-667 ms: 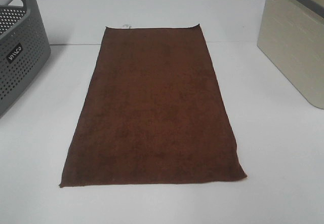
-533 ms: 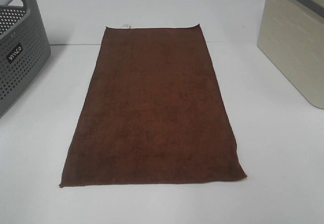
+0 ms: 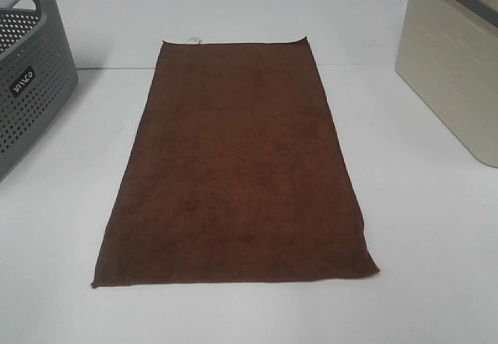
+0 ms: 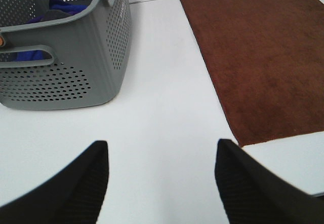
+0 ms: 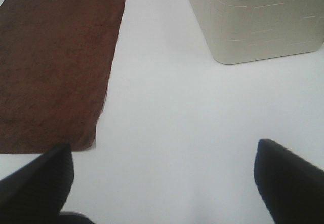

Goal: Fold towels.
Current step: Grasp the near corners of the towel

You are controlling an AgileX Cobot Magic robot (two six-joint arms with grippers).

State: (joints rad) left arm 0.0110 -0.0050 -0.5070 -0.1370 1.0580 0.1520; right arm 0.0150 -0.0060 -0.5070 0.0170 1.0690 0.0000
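Observation:
A dark reddish-brown towel [image 3: 237, 165] lies flat and unfolded on the white table, long side running away from me, with a small white tag [image 3: 194, 40] at its far short edge. It also shows in the left wrist view [image 4: 258, 57] and in the right wrist view [image 5: 55, 62]. Neither gripper shows in the high view. My left gripper [image 4: 159, 158] is open and empty over bare table, beside the towel's near left corner. My right gripper [image 5: 162, 165] is open and empty over bare table, beside the towel's near right corner.
A grey perforated basket [image 3: 27, 71] stands at the left; the left wrist view shows its wall [image 4: 76, 57] with blue cloth [image 4: 61, 8] inside. A beige bin [image 3: 455, 71] stands at the right, also in the right wrist view [image 5: 253, 19].

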